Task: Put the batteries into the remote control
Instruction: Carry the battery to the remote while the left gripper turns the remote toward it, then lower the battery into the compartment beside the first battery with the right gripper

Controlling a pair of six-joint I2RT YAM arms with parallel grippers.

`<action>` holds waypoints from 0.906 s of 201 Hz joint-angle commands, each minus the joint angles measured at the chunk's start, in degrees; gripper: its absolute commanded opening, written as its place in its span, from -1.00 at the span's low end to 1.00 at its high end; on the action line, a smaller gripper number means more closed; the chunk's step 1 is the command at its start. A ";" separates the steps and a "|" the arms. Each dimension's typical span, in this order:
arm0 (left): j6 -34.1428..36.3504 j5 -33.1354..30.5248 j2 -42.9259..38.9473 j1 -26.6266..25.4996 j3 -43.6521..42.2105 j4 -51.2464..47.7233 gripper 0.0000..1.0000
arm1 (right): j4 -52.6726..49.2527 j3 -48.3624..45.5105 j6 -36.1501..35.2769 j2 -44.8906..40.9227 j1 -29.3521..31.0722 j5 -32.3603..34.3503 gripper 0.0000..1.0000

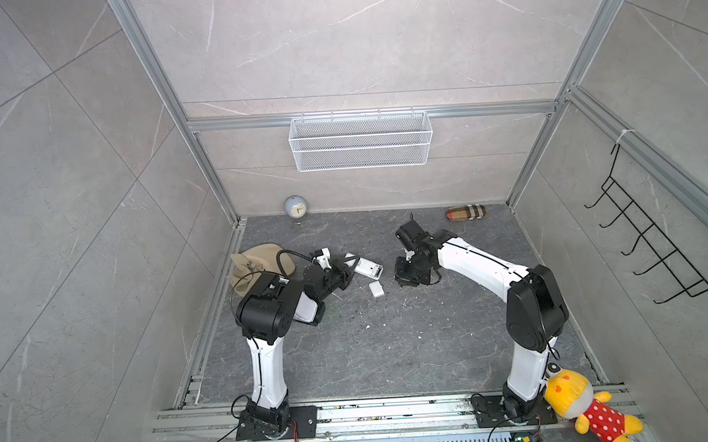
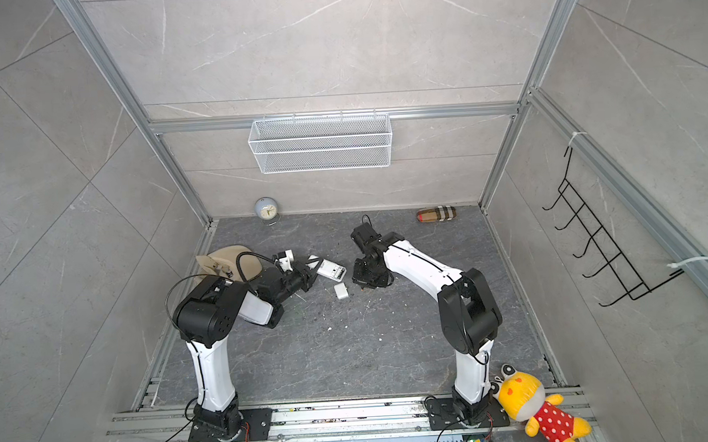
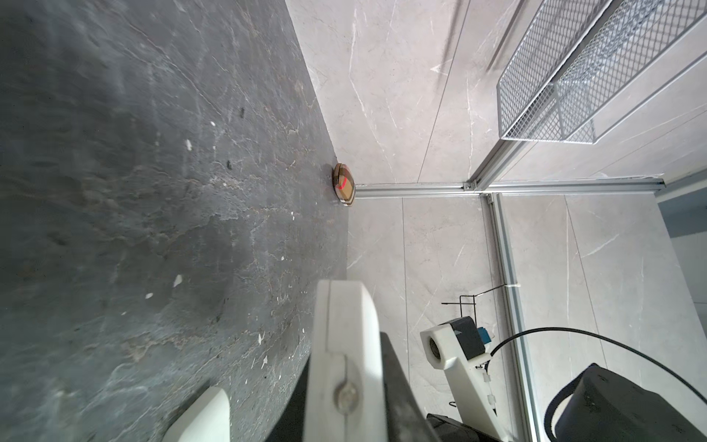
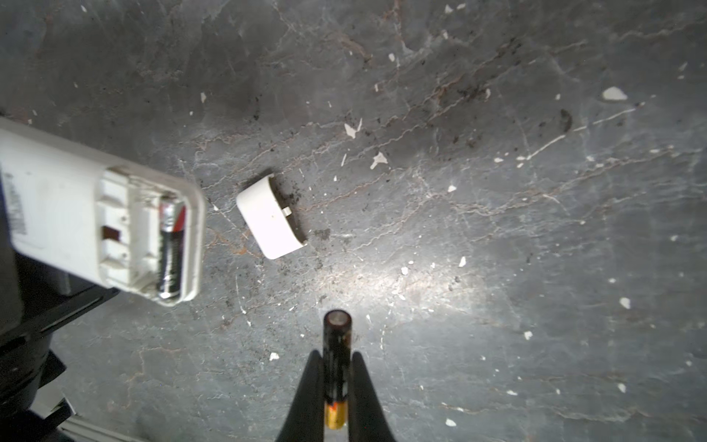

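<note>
Between the jaws of the right gripper (image 4: 336,361) sits one battery (image 4: 336,333), clamped; beside it the left gripper (image 1: 346,270) pinches the remote control (image 4: 76,214) (compartment open, second battery (image 4: 171,245) seated), loose cover (image 4: 272,216) lying between.

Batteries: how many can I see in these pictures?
2. One battery sits in the open compartment of the remote control; the second battery is pinched in the right jaws. The compartment's other slot looks empty, and none shows elsewhere.
</note>
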 commanded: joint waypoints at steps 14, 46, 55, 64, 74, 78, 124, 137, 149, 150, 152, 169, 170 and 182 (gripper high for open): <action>2.88 0.20 2.35 -3.53 4.17 3.58 -1.00 | 1.52 1.06 2.32 -1.52 0.65 -3.09 -0.79; 4.37 -0.35 3.34 -5.26 5.44 3.63 -1.00 | 3.16 1.07 3.79 -1.51 0.75 -4.71 -0.79; 4.92 -0.44 3.18 -5.58 5.49 3.65 -1.00 | 3.76 1.04 4.24 -1.52 0.70 -5.51 -0.79; 5.39 -0.56 3.04 -5.70 5.49 3.68 -1.00 | 4.23 1.18 4.84 -1.37 0.72 -6.24 -0.79; 5.70 -0.53 2.86 -5.75 5.49 3.70 -1.00 | 4.77 1.51 5.38 -1.06 0.76 -7.01 -0.79; 5.68 -0.52 2.73 -5.81 5.49 3.69 -1.00 | 4.92 1.59 5.69 -0.99 0.75 -7.43 -0.79; 5.97 -0.40 2.17 -5.80 5.22 3.72 -1.00 | 8.28 1.30 9.27 0.06 -0.79 -12.25 -0.78; 5.97 -0.49 1.99 -5.76 5.14 3.67 -1.00 | 9.30 1.01 10.45 0.05 -1.37 -13.63 -0.78; 5.97 -0.49 1.75 -5.81 5.05 3.69 -1.00 | 10.21 0.53 11.33 0.06 -1.86 -14.87 -0.78; 5.97 -0.47 1.74 -5.77 5.05 3.71 -1.00 | 10.28 0.48 11.37 0.10 -1.91 -14.96 -0.78; 5.97 -0.52 1.69 -5.76 5.05 3.71 -1.00 | 10.38 0.45 11.51 0.13 -1.98 -15.22 -0.78; 6.04 -0.70 1.17 -5.74 4.94 3.72 -1.00 | 10.82 -0.14 12.30 0.40 -2.82 -16.47 -0.78; 6.09 -0.71 1.10 -5.78 4.95 3.72 -1.00 | 10.85 -0.21 12.34 0.40 -2.84 -16.55 -0.78; 6.14 -0.95 0.91 -5.72 4.83 3.72 -1.00 | 12.26 -1.27 13.52 0.11 -3.35 -17.56 -0.78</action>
